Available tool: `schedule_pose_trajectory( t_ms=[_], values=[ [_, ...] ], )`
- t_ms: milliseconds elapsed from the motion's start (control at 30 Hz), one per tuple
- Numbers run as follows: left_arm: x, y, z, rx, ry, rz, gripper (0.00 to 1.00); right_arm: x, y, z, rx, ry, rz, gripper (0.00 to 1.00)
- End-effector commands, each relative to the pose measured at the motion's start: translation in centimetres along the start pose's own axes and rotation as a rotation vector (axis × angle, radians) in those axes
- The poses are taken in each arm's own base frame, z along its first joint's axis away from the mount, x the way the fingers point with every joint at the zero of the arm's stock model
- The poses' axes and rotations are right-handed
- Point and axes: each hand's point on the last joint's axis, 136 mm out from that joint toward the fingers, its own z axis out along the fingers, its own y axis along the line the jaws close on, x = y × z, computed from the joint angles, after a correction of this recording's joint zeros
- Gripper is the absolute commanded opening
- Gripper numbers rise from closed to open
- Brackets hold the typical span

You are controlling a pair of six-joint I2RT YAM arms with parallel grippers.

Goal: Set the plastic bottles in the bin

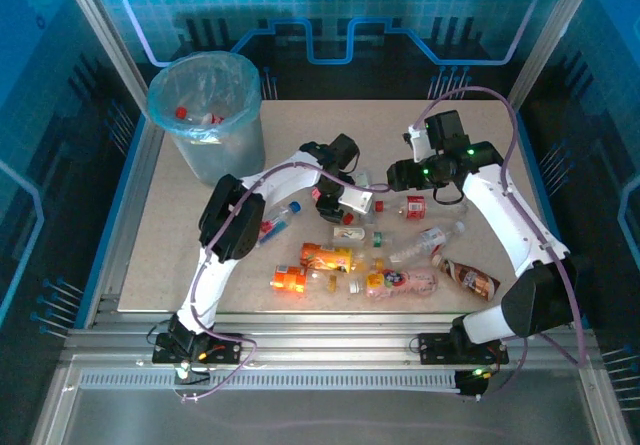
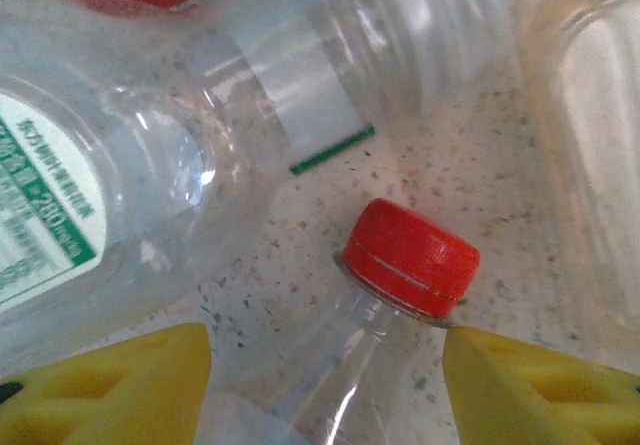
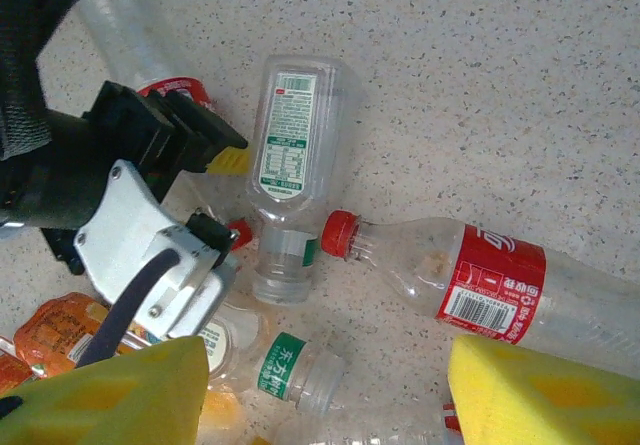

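The bin (image 1: 228,150) stands far off to the left of the left hand (image 1: 332,203), well apart from it at the back corner of the table (image 1: 170,245), and a few bottles (image 1: 185,114) with red caps lie inside it. Just left of that hand lies a blue-capped bottle (image 1: 281,215), and on the near side of the hand, toward the arm bases, lie the orange bottles (image 1: 327,257).

The left hand is low over the heap. Its yellow pads (image 2: 120,385) stand apart on either side of the neck of a clear red-capped bottle (image 2: 410,260) lying on the table. The right-hand pad comes just beside the cap. The pads are not yet pinching the bottle, only straddling it. Beyond the left-hand pad lies a green-labelled bottle (image 2: 50,215).

The right hand (image 1: 398,175) hangs near the left hand, just to its right, above the table. Its own pads (image 3: 110,395) are spread wide with nothing between them, so this hand is released. Ahead of it lies a red-labelled bottle (image 3: 490,285), its red cap beside the mouth end of a white-labelled bottle (image 3: 290,135). Well to the right of the right hand and nearer the bases, beside the right arm, lies a brown bottle (image 1: 470,278)
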Motion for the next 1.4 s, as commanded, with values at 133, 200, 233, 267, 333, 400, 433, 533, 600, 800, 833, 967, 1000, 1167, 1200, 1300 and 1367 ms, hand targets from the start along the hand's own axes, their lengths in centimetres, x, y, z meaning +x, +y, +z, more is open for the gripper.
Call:
schedule_pose_trajectory(
  t_ms=[133, 200, 233, 267, 333, 400, 433, 533, 600, 800, 833, 967, 1000, 1167, 1200, 1300, 1367],
  values=[
    [0.5, 0.2, 1.2, 0.018, -0.005, 0.026, 0.6, -0.8, -0.1, -0.7, -0.011, -0.017, 0.004, 0.65],
    [0.7, 0.1, 1.3, 0.019, 0.003, 0.03, 0.58, -0.9, 0.0, -0.6, -0.017, -0.012, 0.008, 0.65],
    [0.8, 0.2, 1.4, 0.017, 0.005, 0.029, 0.56, -0.9, 0.1, -0.6, -0.021, -0.011, 0.011, 0.65],
    [0.8, 0.3, 1.3, 0.01, 0.006, 0.03, 0.53, -1.0, 0.1, -0.5, -0.025, -0.011, 0.012, 0.65],
    [0.7, 0.7, 1.0, -0.003, 0.002, 0.03, 0.46, -1.1, 0.2, -0.5, -0.028, -0.01, 0.016, 0.65],
    [0.5, 1.0, 0.4, -0.02, -0.007, 0.029, 0.39, -1.3, 0.3, -0.7, -0.03, -0.012, 0.016, 0.65],
    [0.4, 1.3, -0.1, -0.032, -0.01, 0.028, 0.36, -1.4, 0.3, -0.8, -0.03, -0.016, 0.016, 0.65],
    [0.1, 2.3, -2.0, -0.066, -0.022, 0.017, 0.3, -1.7, 0.5, -1.3, -0.034, -0.026, 0.018, 0.64],
    [-0.2, 2.7, -3.6, -0.085, -0.036, 0.006, 0.26, -1.9, 0.6, -1.6, -0.036, -0.032, 0.02, 0.64],
    [-1.1, 3.2, -8.0, -0.138, -0.069, -0.016, 0.21, -2.1, 1.4, -2.6, -0.059, -0.058, 0.027, 0.64],
    [-1.3, 3.3, -8.9, -0.154, -0.08, -0.024, 0.2, -2.2, 1.6, -2.8, -0.063, -0.06, 0.029, 0.63],
    [-2.3, 4.2, -13.1, -0.248, -0.138, -0.051, 0.2, -2.6, 2.7, -3.9, -0.072, -0.082, 0.017, 0.62],
    [-2.7, 4.4, -14.2, -0.27, -0.158, -0.058, 0.19, -2.8, 3.1, -4.3, -0.075, -0.092, 0.011, 0.62],
    [-5.5, 4.8, -21.3, -0.382, -0.336, -0.108, 0.15, -4.2, 5.8, -6.5, -0.108, -0.158, -0.032, 0.62],
    [-5.9, 4.9, -22.4, -0.4, -0.369, -0.125, 0.13, -4.6, 6.4, -7.0, -0.108, -0.178, -0.043, 0.62],
    [-6.5, 5.5, -25.8, -0.477, -0.455, -0.201, 0.01, -5.7, 8.5, -8.7, -0.115, -0.255, -0.096, 0.62],
    [-6.8, 6.0, -28.2, -0.548, -0.51, -0.251, 0.0, -6.4, 9.8, -9.7, -0.121, -0.308, -0.133, 0.63]
  ],
)
